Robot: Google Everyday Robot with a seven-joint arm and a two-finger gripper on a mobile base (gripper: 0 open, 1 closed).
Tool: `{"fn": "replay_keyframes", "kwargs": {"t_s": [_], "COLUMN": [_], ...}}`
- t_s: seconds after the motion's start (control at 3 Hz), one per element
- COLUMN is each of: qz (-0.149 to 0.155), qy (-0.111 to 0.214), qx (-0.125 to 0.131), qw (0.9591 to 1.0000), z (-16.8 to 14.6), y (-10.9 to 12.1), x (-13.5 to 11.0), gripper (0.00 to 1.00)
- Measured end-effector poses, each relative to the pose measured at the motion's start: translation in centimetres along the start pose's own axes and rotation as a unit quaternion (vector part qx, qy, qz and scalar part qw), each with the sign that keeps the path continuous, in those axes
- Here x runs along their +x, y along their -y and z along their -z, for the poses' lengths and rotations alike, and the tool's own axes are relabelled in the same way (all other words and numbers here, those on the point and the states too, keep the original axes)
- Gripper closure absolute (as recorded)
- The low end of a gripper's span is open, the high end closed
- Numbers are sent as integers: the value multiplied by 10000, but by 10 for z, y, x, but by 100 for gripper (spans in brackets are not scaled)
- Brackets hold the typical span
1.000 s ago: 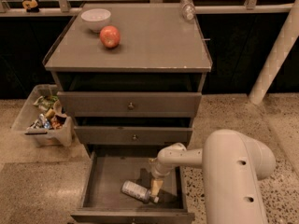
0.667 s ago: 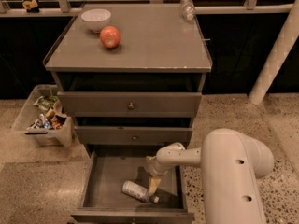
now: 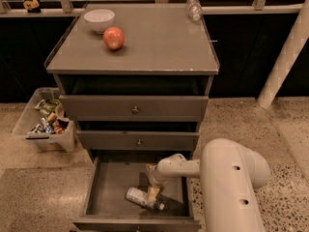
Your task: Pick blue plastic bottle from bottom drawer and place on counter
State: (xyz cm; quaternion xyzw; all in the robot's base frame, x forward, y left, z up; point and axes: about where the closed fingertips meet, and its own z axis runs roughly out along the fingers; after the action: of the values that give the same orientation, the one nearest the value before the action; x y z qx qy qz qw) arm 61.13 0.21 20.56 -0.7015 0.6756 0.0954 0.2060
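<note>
- Speckled stone floor point(image 3: 251, 124) surrounds a grey cabinet point(image 3: 135, 110) in the middle of the frame. Its bottom drawer point(image 3: 111, 178) stands pulled open at lower centre.
- I have the arm point(image 3: 183, 167) reaching in from the lower right, with the claw point(image 3: 153, 193) down inside the drawer, right over the blue plastic bottle point(image 3: 137, 197).
- The claw is spread open, but I cannot tell from this view whether it is touching the bottle.
- The bottle lies on its side on the drawer floor, toward the front and a little right of centre. Its long axis runs diagonally, from upper left to lower right of the frame. The narrower end seems to point lower right, toward the drawer's front corner.
- I judge this to be the grasp step: the bottle is not lifted yet.
- Next I need a firm pinch across the body, square to that diagonal. Then comes a straight lift clear of the drawer front and the two drawers above, up to the counter surface point(image 3: 154, 47).
- Up there, a bowl point(image 3: 99, 19) and an apple point(image 3: 114, 37) sit upper left and a clear bottle point(image 3: 193, 7) at the far right edge, so I would aim for the bare middle.
</note>
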Motion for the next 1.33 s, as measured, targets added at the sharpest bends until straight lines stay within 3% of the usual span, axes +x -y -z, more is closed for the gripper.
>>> {"fn": "replay_keyframes", "kwargs": {"t_s": [0.33,0.67,1.0,1.33], "qz": [-139,-139,-111,-79], "qy": [244,245,516,545], "qx": [-24,-25,82,95], "qw": [9996,9996,9986,9984], "z": [-51,-51,-113,-119], "y": [-5,-5,-21,-24], "x": [-18,-18,-11,-11], "gripper": [0,0,0,0]}}
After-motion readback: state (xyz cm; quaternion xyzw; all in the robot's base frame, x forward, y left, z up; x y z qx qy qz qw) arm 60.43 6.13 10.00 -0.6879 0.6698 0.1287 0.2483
